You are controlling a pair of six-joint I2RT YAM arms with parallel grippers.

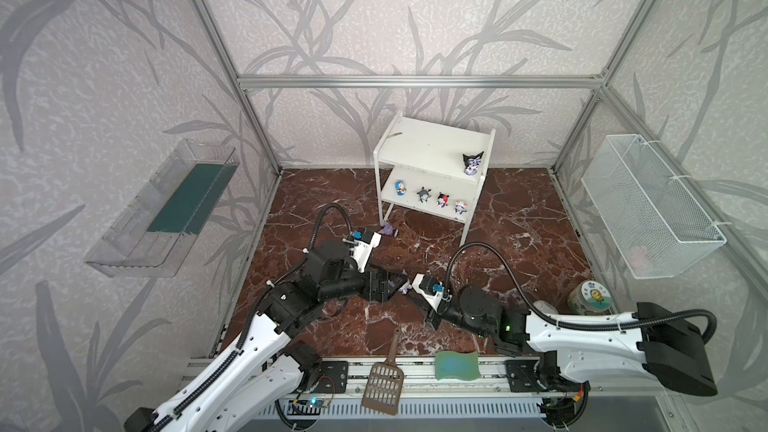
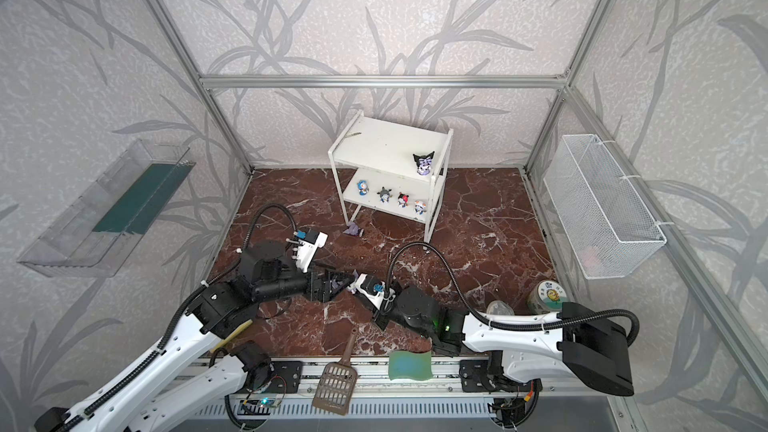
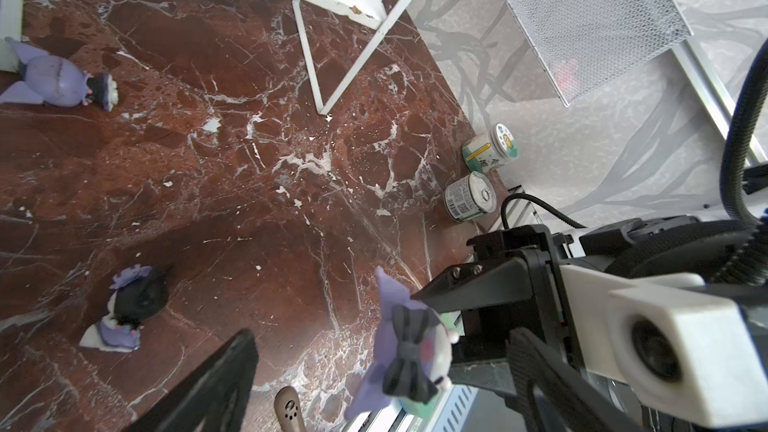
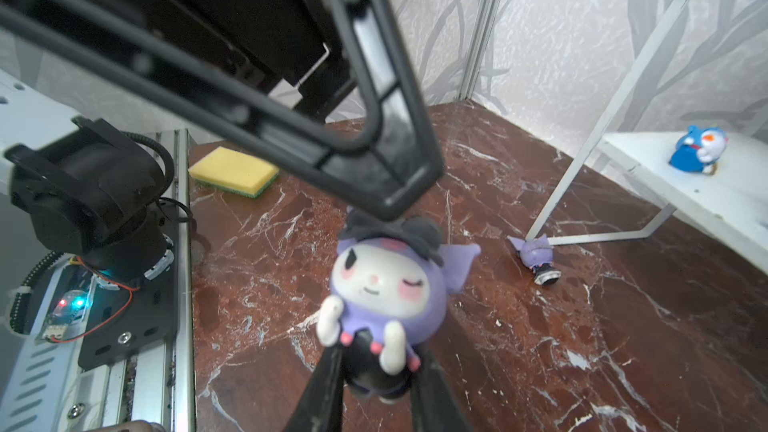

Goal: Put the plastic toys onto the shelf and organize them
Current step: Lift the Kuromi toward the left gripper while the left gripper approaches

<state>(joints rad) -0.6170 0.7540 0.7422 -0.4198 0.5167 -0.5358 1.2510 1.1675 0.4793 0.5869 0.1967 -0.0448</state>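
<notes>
Right wrist view: right end effector (image 4: 376, 363) pinches purple figurine (image 4: 386, 284) by its legs.

The tabletop (image 1: 519, 218) is red-brown marble veined white; the walls (image 1: 415, 14) pale grey with darker grey leaf prints. The shelf (image 1: 428, 145) is white. The winking figurine (image 4: 386, 284) has a lilac hood, white face, pink cheeks and a bow that looks charcoal, perhaps black. The scoop (image 1: 384, 384) is brown, the wavy sponge (image 1: 457, 365) green, the flat sponge (image 4: 232, 170) yellow over green
</notes>
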